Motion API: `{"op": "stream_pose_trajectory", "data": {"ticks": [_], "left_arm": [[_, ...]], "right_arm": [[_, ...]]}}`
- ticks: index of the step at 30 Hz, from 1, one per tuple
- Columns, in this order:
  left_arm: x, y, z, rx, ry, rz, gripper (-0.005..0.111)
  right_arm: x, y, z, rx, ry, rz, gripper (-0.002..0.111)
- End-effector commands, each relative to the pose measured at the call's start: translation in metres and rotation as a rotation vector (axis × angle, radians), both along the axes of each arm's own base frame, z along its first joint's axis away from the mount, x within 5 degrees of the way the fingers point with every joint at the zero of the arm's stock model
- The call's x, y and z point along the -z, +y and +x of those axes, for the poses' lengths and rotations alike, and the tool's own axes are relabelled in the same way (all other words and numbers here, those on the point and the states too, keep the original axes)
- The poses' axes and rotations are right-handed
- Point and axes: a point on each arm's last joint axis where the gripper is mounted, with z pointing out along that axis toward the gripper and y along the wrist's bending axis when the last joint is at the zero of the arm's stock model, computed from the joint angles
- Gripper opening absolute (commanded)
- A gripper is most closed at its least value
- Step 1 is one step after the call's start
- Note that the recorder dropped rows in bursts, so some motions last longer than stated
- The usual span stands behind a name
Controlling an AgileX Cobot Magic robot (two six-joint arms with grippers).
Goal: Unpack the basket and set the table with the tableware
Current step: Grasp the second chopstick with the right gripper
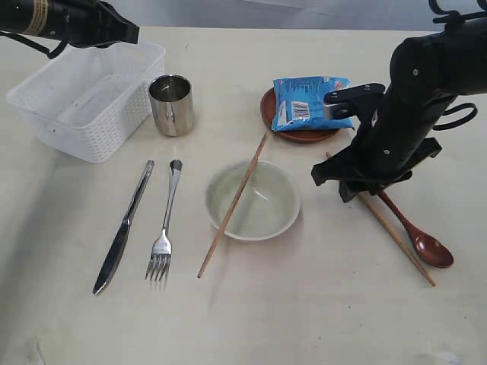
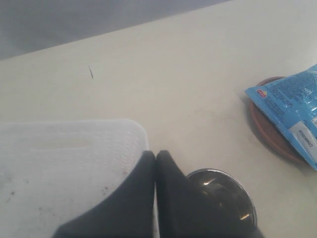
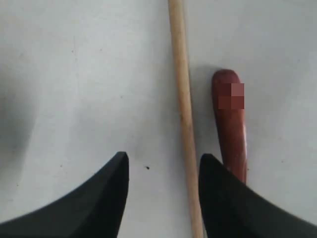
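Observation:
The white lattice basket (image 1: 106,133) stands at the back left and looks empty. My left gripper (image 1: 133,34) hovers over its far rim, shut on nothing, fingertips (image 2: 148,158) pressed together. The steel cup (image 1: 172,105) stands beside the basket. Knife (image 1: 124,226) and fork (image 1: 165,232) lie side by side. One chopstick (image 1: 233,205) rests across the cream bowl (image 1: 270,201). My right gripper (image 3: 163,158) is open, low over the table, with the other chopstick (image 3: 182,99) between its fingers. The reddish-brown spoon (image 3: 230,124) lies just outside one finger.
The blue snack packet (image 1: 308,101) lies on the brown saucer (image 1: 308,138) at the back, just behind my right arm (image 1: 403,122). The beige table (image 1: 304,304) runs bare along its front. In the left wrist view the cup (image 2: 223,191) sits right beside the basket rim (image 2: 99,126).

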Motion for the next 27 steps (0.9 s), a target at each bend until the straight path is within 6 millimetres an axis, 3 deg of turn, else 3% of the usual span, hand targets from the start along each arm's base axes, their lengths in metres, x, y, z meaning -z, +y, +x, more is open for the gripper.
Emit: {"op": "stream_pose_trajectory", "data": {"ticks": [1,13,15,18,27], "left_arm": [[-0.006,-0.001,0.0,0.002,-0.015,-0.005,0.0],[-0.006,-0.001,0.0,0.002,-0.015,-0.005,0.0],[-0.006,-0.001,0.0,0.002,-0.015,-0.005,0.0],[-0.006,-0.001,0.0,0.002,-0.015,-0.005,0.0],[-0.006,-0.001,0.0,0.002,-0.015,-0.005,0.0]], "right_arm": [[-0.001,-0.002,0.002,-0.007,-0.021,0.001,0.044],[0.015,-0.001,0.004,-0.006,0.01,-0.011,0.043],[0.015,-0.001,0.004,0.0,0.011,-0.011,0.037],[0.017,-0.001,0.004,0.004,0.018,-0.013,0.018],[0.018,-0.002,0.002,0.034,0.05,-0.018,0.018]]}}
